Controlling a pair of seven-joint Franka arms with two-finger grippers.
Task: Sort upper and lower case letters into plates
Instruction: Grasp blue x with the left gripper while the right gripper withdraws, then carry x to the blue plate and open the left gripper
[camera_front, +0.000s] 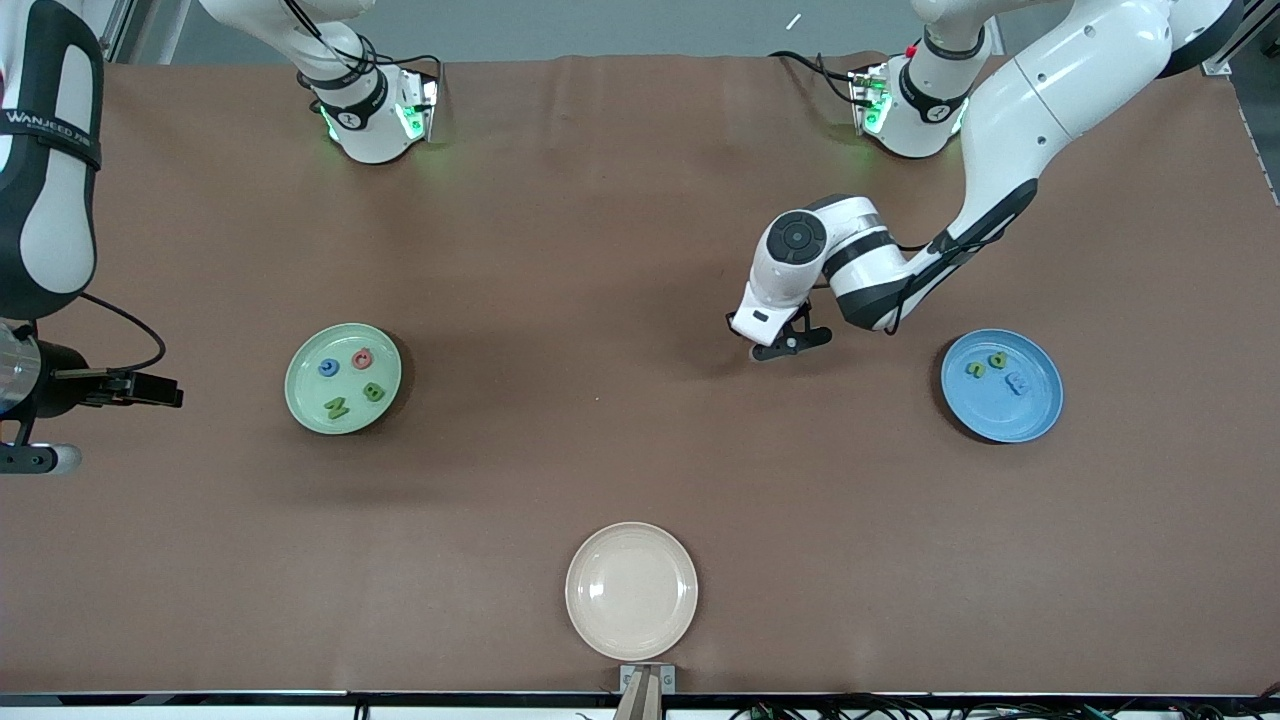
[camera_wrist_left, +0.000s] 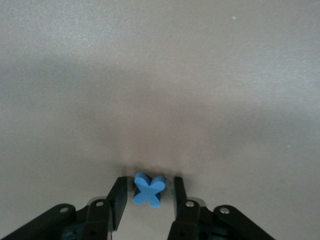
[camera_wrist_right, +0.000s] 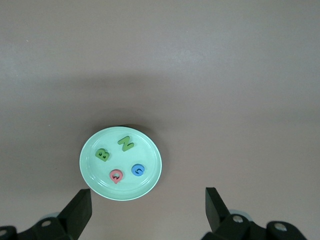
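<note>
My left gripper (camera_front: 785, 345) is down at the table, between the two plates and nearer the blue one. In the left wrist view it (camera_wrist_left: 148, 182) is open, with a small blue letter x (camera_wrist_left: 149, 190) lying between its fingers. The front view hides that letter. The mint green plate (camera_front: 305, 385) holds a blue (camera_front: 329, 368), a pink (camera_front: 362, 358) and two green letters (camera_front: 374, 391). The blue plate (camera_front: 990, 412) holds two green letters (camera_front: 975, 369) and a blue one (camera_front: 1018, 382). My right gripper (camera_front: 150, 388) waits open and empty high above the mint plate (camera_wrist_right: 95, 176).
A cream-beige plate (camera_front: 600, 560) with nothing on it lies near the table's front edge, midway between the arms. The brown table top (camera_front: 560, 300) stretches between the plates. The two arm bases stand along the edge farthest from the front camera.
</note>
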